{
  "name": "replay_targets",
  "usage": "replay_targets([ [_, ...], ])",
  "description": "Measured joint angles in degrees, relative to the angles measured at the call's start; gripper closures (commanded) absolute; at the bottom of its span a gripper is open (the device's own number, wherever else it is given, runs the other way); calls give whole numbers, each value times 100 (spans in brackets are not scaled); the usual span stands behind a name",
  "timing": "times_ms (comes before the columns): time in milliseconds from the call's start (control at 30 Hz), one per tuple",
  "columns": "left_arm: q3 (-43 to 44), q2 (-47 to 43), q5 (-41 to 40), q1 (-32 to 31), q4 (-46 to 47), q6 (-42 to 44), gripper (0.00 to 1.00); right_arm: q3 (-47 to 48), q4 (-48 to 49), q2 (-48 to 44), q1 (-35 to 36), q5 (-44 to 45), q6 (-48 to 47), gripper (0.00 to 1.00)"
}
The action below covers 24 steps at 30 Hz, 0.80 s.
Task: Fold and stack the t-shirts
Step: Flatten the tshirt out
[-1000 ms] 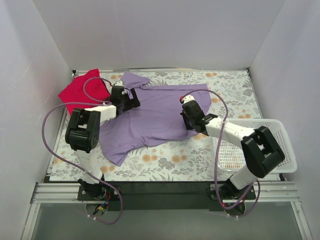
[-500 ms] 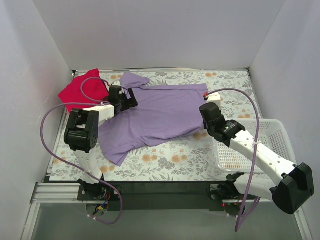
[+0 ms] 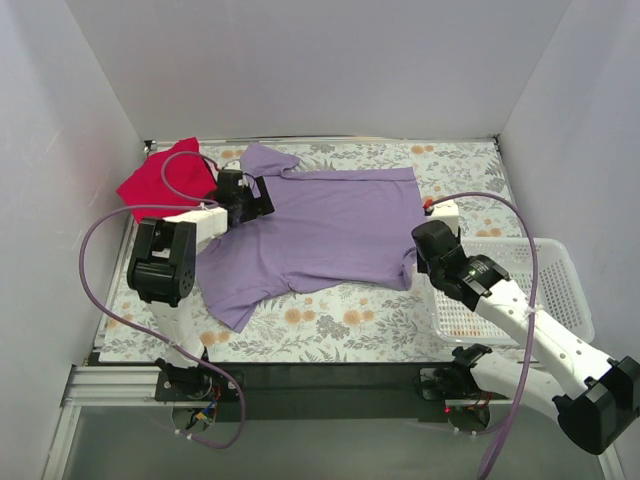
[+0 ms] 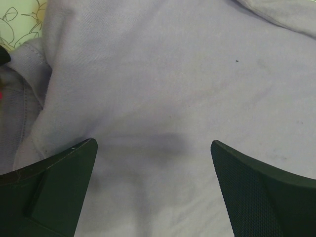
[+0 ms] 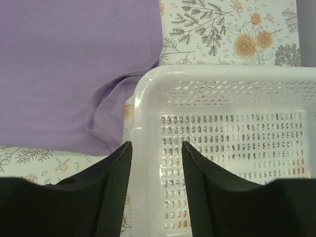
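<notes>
**A:** Where is the pale lavender short-sleeved cloth t-shirt (image 3: 320, 225)?

**B:** It is spread fairly flat across the middle of the floral-patterned worktop (image 3: 350, 315). Its two sleeves are at the left end and its straight hem is at the right. One sleeve points to the far side and the other trails toward the near edge.

**A:** And the bright red cloth t-shirt (image 3: 160, 180)?

**B:** It is folded in the far left corner, just beside the lavender shirt's far sleeve. Neither arm touches it.

**A:** What about the left end effector (image 4: 153, 145)?

**B:** Its fingers are spread wide, pointing down over the lavender cloth near the sleeve end. Nothing sits between them. The wrist view shows smooth fabric in the gap and a stitched seam off to the left. I cannot tell whether the tips touch the cloth.

**A:** And the right end effector (image 5: 156, 148)?

**B:** Its two fingers are parted by a narrower gap and hold nothing. It hangs over the spot where the shirt's near hem corner meets the white plastic mesh basket (image 5: 222, 71).

**A:** Are the hem and the basket touching?

**B:** Yes. That corner of the hem is bunched into a small fold right against the basket's rounded corner. The rest of the hem runs straight toward the far side. The basket stands at the right near side of the worktop.
</notes>
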Motion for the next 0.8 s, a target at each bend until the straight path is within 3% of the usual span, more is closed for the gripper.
replay_targets([
  [233,-72,-894,-114,-144,-140,105,7,50,9,157,0,-57,-46,52],
  [467,-754,-2229,-413,-979,114,72,7,258,483,584,13,-667,-291,53],
  [800,-1681,-2389,-402,-1209,-149,-291,7,308,1550,1690,267,-1703,-483,54],
])
